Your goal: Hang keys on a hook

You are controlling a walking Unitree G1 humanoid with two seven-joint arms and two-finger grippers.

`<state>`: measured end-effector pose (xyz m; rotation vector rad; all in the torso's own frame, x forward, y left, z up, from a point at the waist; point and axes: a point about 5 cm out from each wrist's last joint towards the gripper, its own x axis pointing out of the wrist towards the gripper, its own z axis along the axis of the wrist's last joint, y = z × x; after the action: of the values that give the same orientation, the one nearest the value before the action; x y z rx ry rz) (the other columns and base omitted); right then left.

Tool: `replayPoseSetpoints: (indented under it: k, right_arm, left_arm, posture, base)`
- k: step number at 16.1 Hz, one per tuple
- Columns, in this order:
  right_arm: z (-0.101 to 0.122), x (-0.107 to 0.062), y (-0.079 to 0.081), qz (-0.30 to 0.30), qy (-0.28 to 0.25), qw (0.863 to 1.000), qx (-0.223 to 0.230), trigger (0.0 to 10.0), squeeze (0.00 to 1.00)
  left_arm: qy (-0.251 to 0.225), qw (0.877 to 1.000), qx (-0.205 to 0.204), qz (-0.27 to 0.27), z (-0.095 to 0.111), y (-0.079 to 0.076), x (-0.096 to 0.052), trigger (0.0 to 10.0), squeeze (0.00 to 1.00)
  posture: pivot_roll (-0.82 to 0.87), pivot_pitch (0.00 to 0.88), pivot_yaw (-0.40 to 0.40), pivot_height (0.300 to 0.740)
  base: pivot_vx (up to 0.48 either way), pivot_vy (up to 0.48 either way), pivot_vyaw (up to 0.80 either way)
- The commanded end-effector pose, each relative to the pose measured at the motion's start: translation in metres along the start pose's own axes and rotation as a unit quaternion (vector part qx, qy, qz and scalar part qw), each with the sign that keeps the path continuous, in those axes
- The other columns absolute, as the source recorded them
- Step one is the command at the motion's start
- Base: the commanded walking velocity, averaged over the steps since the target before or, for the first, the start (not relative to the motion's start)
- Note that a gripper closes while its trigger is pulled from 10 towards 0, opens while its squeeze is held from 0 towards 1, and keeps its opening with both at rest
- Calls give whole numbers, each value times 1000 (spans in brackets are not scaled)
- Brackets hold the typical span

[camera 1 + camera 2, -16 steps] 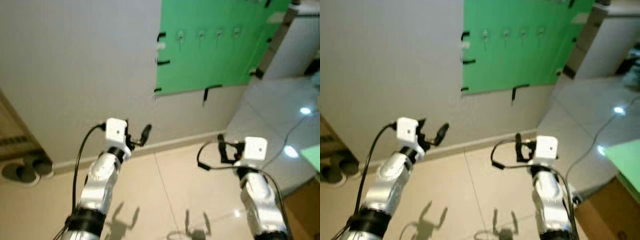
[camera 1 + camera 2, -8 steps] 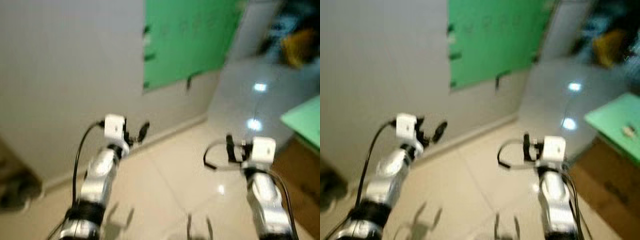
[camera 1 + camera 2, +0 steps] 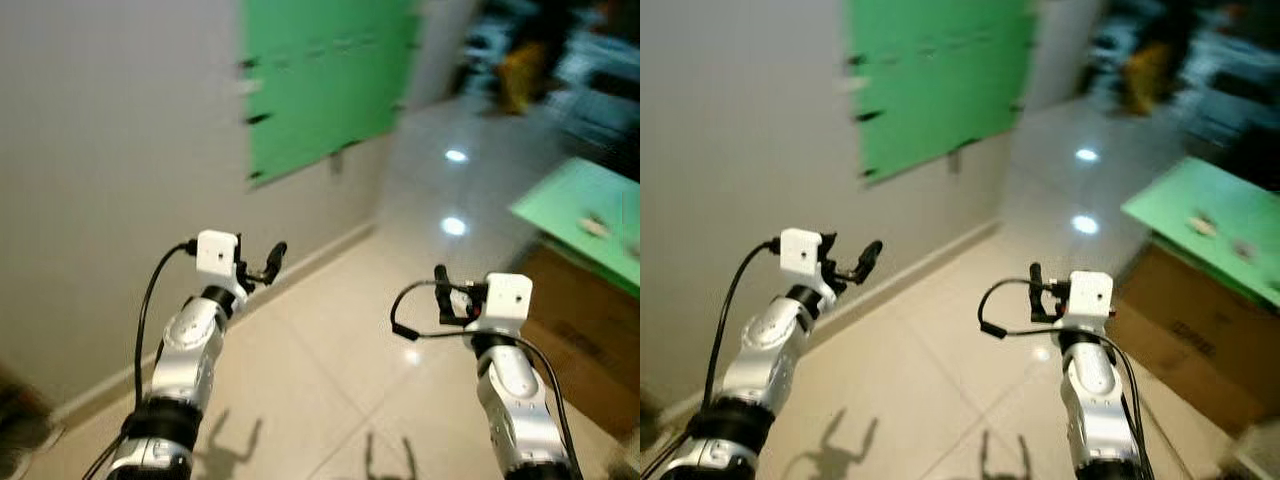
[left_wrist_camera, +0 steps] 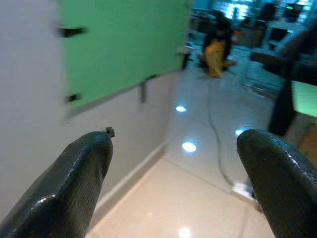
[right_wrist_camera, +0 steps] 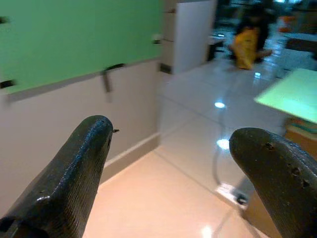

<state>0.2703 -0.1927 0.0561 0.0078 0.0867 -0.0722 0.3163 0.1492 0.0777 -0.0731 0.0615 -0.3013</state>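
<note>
Motion blur hides any hooks on the green board; left pincer and right pincer gape wide, empty.

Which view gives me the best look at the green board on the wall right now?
The left eye view: the green board appears nearly whole there, though blurred, so its hooks are only faint smudges. The right eye view shows the same at a slightly shifted angle. Both wrist views catch just its lower part beyond each open tool's fingers.
</note>
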Motion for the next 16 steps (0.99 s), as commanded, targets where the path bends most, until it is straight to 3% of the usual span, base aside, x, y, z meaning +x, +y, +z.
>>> replayPoseSetpoints:
  k: [1, 5, 10, 13, 15, 16]
  right_arm:
    - [8, 2, -10, -15, -17, 1000, -4, 10000, 0]
    - [7, -1, -14, -24, -18, 1000, -4, 10000, 0]
    - [7, 1, -12, -31, -19, 999, 6, 10000, 0]
    - [2, -3, -10, -26, -11, 1000, -1, 10000, 0]
    - [0, -5, -12, -28, -7, 1000, -3, 10000, 0]
    - [-1, -6, -13, -27, -5, 1000, -5, 10000, 0]
  left_arm:
    - [-6, 1000, 1, -14, 5, -10, 9, 10000, 0]
    - [-2, 1000, -20, -12, 3, -9, 11, 10000, 0]
    - [-10, 1000, -13, -26, 12, -15, 21, 10000, 0]
    - [-6, 1000, -14, -15, 9, -11, 20, 10000, 0]
    - [-19, 1000, 1, -9, 10, -12, 19, 10000, 0]
    - [-13, 1000, -15, -22, 8, -14, 18, 10000, 0]
  posture:
    - [-67, 0, -2, 740]
    - [-88, 0, 10, 740]
    - [-94, 0, 35, 740]
    - [-103, 0, 37, 736]
    - [-106, 0, 35, 736]
    - [-107, 0, 36, 736]
  base:
    - [251, -405, -506]
    - [244, -411, -503]
    - [244, -409, -505]
    - [279, -385, -340]
    - [195, 0, 0]
    - [0, 0, 0]
